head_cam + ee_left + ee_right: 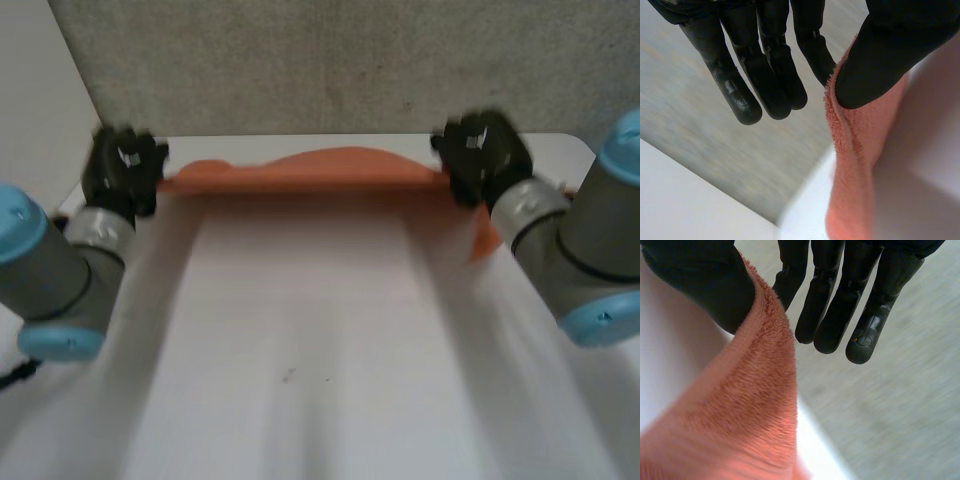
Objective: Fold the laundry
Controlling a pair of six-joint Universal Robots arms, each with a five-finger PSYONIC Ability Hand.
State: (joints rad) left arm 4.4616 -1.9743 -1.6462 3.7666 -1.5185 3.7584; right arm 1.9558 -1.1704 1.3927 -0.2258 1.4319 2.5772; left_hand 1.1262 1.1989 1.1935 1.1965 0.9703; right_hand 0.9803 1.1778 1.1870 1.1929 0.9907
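An orange towel (310, 170) is stretched flat between my two hands near the far edge of the white table (300, 340). My left hand (122, 168) grips the towel's left end. In the left wrist view the thumb of my left hand (890, 55) pinches the towel's (855, 165) edge against a finger, while the other fingers stay straight. My right hand (482, 152) holds the right end the same way. In the right wrist view the towel (740, 410) hangs from under the thumb of my right hand (705, 280). A bit of towel droops below the right hand.
A grey speckled wall (350, 60) rises just behind the table's far edge. Both grey forearms reach forward along the table's sides, and bare white tabletop lies between them.
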